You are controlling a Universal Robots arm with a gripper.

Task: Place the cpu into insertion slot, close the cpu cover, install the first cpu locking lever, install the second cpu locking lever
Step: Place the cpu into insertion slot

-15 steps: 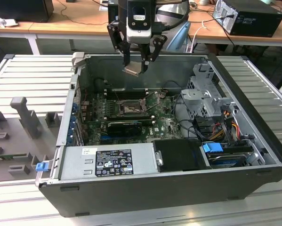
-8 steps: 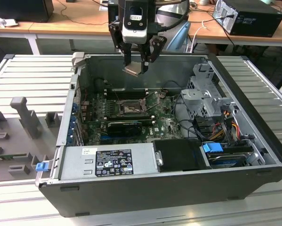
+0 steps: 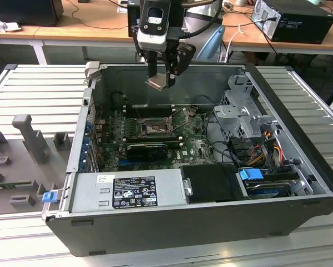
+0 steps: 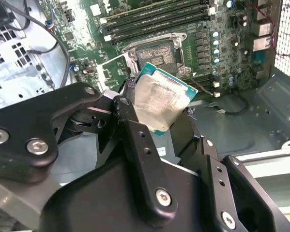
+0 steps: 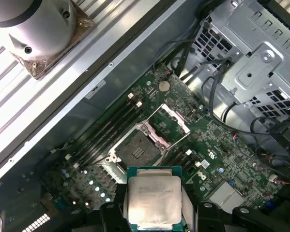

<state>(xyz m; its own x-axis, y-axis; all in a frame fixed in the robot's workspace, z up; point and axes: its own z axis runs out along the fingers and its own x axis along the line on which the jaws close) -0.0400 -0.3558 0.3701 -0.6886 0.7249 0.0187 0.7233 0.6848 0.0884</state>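
Observation:
My gripper (image 3: 163, 78) hangs above the open computer case, shut on the cpu (image 3: 159, 83), a flat square chip with a pale silver top. Both wrist views show the cpu (image 4: 160, 101) (image 5: 154, 198) clamped by its edges between the black fingers (image 4: 128, 113). Down on the green motherboard lies the insertion slot (image 3: 153, 129) (image 4: 157, 54) (image 5: 135, 149), bare, with nothing in it. The cpu cover (image 5: 168, 121) (image 4: 111, 72) stands flipped open beside the slot. The chip is well above the slot and apart from it.
A black graphics card (image 3: 147, 149) lies just in front of the slot, with memory slots (image 3: 147, 110) behind it. The power supply (image 3: 127, 192) fills the case's near side. A metal drive cage (image 3: 241, 111) and cables (image 3: 266, 150) stand toward the exterior view's right. Grey fixtures (image 3: 30, 136) sit outside the case.

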